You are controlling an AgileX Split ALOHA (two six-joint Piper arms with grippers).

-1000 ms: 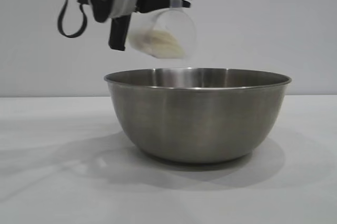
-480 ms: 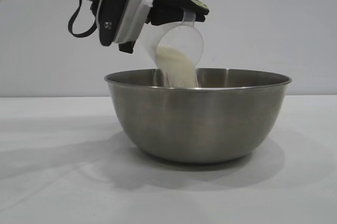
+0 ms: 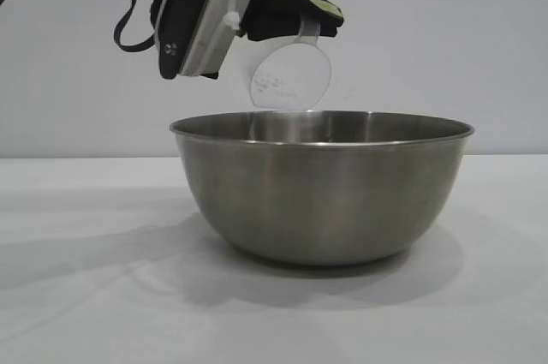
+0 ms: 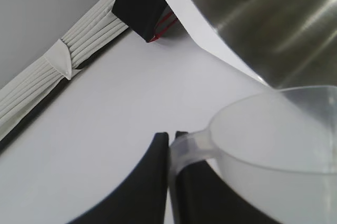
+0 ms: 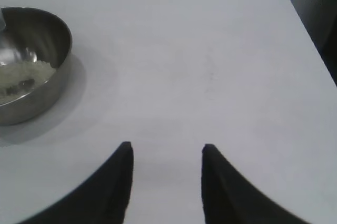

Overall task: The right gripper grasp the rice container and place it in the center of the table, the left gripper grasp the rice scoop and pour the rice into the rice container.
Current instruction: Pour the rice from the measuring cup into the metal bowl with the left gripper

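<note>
Steel bowl (image 3: 321, 188) standing upright on white table (image 3: 86, 295), roughly central in the exterior view. Left claw (image 3: 312, 17) held above the bowl's left rim, fingers (image 4: 150, 182) pressed together on the handle of clear plastic scoop (image 3: 289, 77). Scoop tipped over sideways, mouth turned down toward the bowl, just above the rim and not touching it. Scoop nearly empty: only a few pale grains clinging to its inner wall. Rice (image 5: 23, 74) lying as a shallow off-white heap in the bottom of the bowl, visible from the right wrist view. Right claw (image 5: 166, 153) hovering over bare table well apart from the bowl, fingers spread with a clear gap between them, nothing held. Black block with red wiring and a strip of pleated white fabric noted at the table edge in the left wrist view.
</note>
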